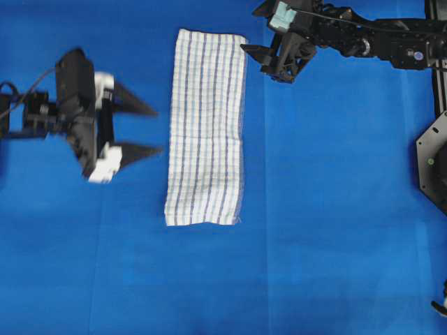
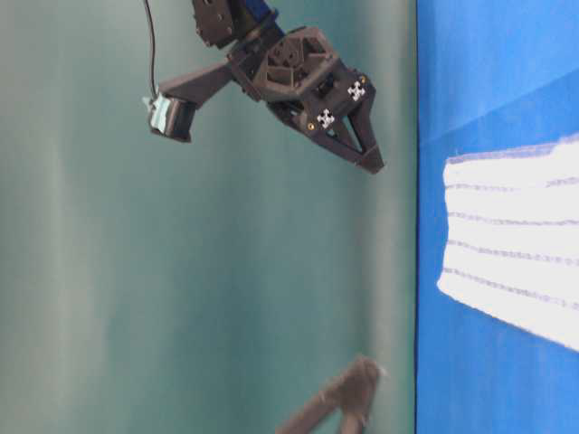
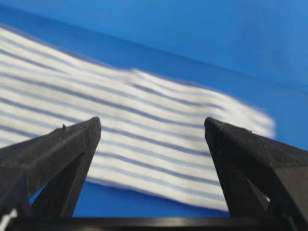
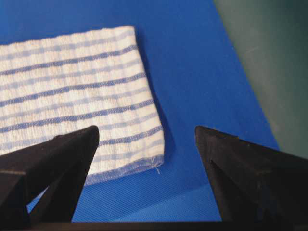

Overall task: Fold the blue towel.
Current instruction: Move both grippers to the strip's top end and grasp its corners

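Blue towel (image 1: 207, 129): white cloth, narrow blue stripes, hemmed; folded into long strip, flat mid-bench toward far edge. Blue-covered bench (image 1: 335, 230): bare surface all round. Left tool (image 1: 136, 129): wide, nothing held, beside towel's long edge. Right tool (image 1: 269, 61): wide, nothing held, near far corner.

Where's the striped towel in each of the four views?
Overhead: striped towel at centre, lying lengthwise.
Table-level: right edge, mid-height.
Left wrist: across the middle, beyond the fingertips.
Right wrist: upper left, one corner toward the camera.
Shared landmark: blue table cover beneath it.
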Robot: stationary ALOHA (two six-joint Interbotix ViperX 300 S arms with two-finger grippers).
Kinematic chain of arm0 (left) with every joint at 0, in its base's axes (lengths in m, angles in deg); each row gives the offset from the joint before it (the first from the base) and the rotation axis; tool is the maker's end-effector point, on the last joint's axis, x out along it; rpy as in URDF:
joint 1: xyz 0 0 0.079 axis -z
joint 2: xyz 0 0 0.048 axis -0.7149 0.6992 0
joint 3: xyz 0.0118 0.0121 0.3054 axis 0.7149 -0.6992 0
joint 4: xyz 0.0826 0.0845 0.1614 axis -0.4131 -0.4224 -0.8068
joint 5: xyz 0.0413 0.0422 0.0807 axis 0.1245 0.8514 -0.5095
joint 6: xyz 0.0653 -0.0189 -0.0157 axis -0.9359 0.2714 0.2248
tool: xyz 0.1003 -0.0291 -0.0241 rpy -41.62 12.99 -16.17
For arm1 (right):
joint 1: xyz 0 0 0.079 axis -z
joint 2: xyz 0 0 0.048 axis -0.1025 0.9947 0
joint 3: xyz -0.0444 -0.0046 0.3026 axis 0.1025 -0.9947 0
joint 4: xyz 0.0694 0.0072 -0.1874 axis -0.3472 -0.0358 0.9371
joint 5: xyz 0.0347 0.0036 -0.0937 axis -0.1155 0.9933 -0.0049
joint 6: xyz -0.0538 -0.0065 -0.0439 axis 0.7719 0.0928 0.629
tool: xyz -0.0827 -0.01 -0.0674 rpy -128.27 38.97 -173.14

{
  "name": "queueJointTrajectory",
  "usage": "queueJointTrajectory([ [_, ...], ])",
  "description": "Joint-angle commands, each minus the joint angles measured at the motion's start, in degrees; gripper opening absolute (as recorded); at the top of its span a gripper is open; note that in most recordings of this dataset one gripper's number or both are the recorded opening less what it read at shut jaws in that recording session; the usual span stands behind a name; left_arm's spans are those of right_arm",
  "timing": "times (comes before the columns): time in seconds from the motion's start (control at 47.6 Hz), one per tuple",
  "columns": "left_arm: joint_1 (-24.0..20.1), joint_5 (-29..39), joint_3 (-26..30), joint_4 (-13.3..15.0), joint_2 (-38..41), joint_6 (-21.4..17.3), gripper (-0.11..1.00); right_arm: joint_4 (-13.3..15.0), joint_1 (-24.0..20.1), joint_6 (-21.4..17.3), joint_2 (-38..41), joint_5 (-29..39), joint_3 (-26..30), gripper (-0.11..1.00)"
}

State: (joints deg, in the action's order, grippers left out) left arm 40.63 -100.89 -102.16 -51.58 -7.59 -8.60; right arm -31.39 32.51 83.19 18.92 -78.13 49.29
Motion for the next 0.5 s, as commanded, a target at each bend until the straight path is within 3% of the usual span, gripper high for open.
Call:
queueJointTrajectory([
  [0.0, -5.10, -0.26, 2.64, -0.09, 0.62, -4.31, 0.91, -0.26, -0.09, 0.00, -1.76, -0.53, 0.26, 0.92],
  [0.21, -11.07, -0.26, 7.12, -0.18, 5.27, -11.25, 0.91, -0.35, -0.09, 0.00, -1.67, -0.62, 0.35, 0.92],
  [0.484, -17.05, -0.26, 12.04, -0.09, 12.92, -14.41, 0.91, -0.35, -0.09, 0.00, 0.53, -1.85, 1.23, 0.92],
])
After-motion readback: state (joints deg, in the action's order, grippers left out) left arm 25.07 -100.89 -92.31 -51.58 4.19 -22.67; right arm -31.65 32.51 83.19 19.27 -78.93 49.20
